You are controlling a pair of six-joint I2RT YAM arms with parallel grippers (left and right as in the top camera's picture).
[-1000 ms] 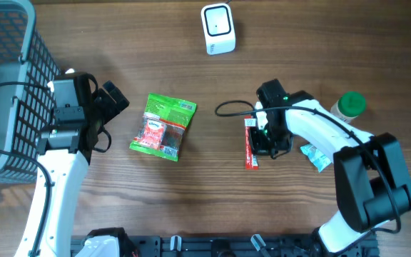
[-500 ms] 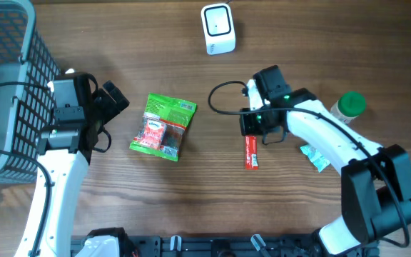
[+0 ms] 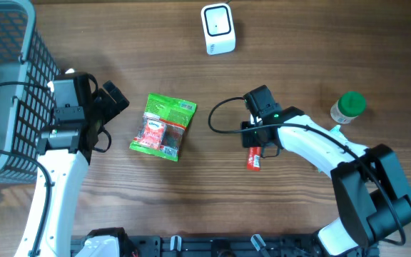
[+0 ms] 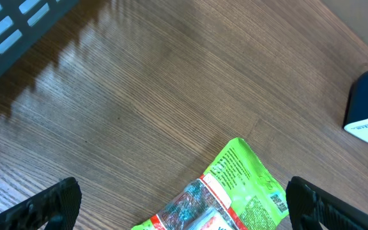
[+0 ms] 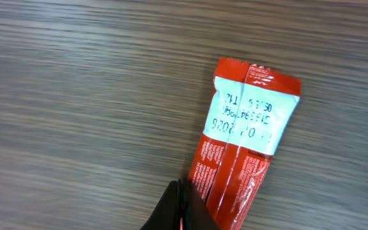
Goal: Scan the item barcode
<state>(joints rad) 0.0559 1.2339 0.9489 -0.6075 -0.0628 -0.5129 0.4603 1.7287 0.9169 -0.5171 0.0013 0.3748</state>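
**Found No Scan Yet**

Found red packet [image 3: 254,160] lying on counter [image 3: 191,207], well apart from scanner [image 3: 217,28]. Noted right end effector [image 5: 179,203] pressed together at packet's edge; could not confirm a pinch. Noted left end effector [image 4: 184,207] spread, holding nothing. Judged lift and presentation to scanner outstanding.

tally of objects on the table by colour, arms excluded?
Green: 2 (snack bag, green-lidded jar)
Red: 1 (red wrapped bar)
White: 1 (scanner)
Grey: 1 (basket)
Light blue: 1 (packet)
Total: 6
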